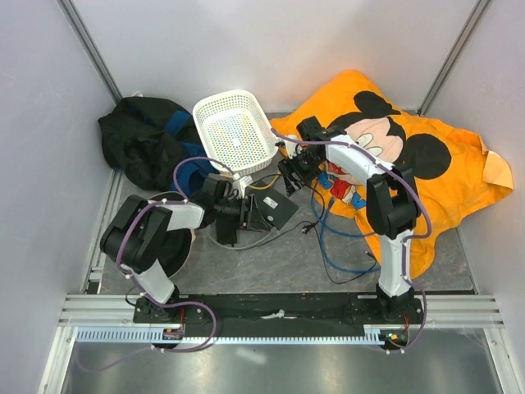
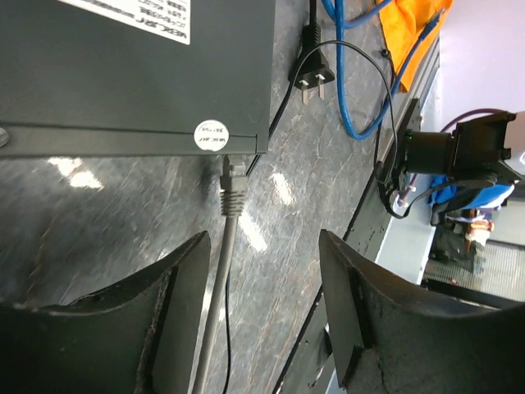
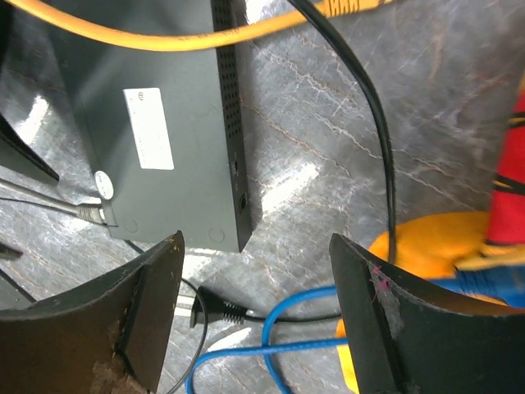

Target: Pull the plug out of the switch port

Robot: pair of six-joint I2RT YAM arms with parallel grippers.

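Left gripper [image 2: 262, 312] part open and empty, lined up just short of the grey plug [image 2: 232, 187], seated in the switch port [image 2: 233, 155]: nothing pulled yet. Beyond, right gripper [image 3: 254, 304] hovers released beside the switch box [image 3: 168, 74]

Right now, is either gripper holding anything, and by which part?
Nothing is held. The left gripper stands open, short of the grey plug seated in the black box; the right gripper is open over the table.
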